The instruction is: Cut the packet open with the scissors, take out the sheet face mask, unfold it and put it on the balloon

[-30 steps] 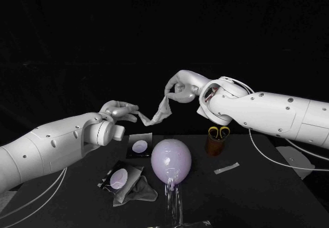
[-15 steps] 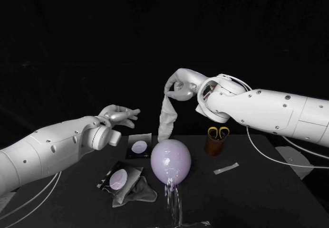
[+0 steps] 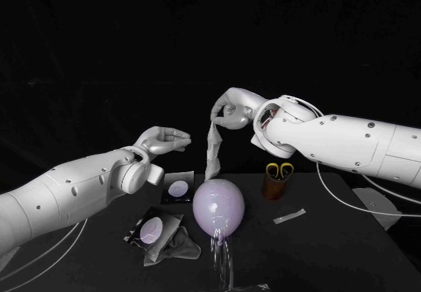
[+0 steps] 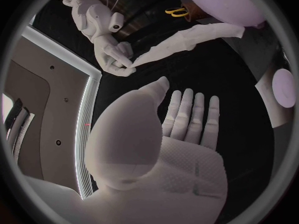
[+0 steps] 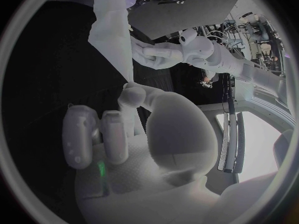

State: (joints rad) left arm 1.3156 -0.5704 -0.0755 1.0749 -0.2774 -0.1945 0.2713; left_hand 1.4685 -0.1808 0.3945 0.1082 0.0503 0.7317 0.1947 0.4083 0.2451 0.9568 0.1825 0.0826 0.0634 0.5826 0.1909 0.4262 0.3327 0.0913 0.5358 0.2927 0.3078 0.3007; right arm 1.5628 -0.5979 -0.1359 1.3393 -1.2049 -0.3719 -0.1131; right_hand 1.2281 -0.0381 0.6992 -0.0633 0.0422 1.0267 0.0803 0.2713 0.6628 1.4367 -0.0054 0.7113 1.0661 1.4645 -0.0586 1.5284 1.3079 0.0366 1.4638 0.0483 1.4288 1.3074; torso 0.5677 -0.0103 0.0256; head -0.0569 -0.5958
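Aloft, right hand (image 3: 230, 114) pinches mask (image 3: 213, 149), balloon (image 3: 218, 207) beneath

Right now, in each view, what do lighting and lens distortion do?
Head view: the black table nearly merges with the darkness behind; the balloon glints. Left wrist view: fisheye bows the light strip. Right wrist view: the right hand looms pale.
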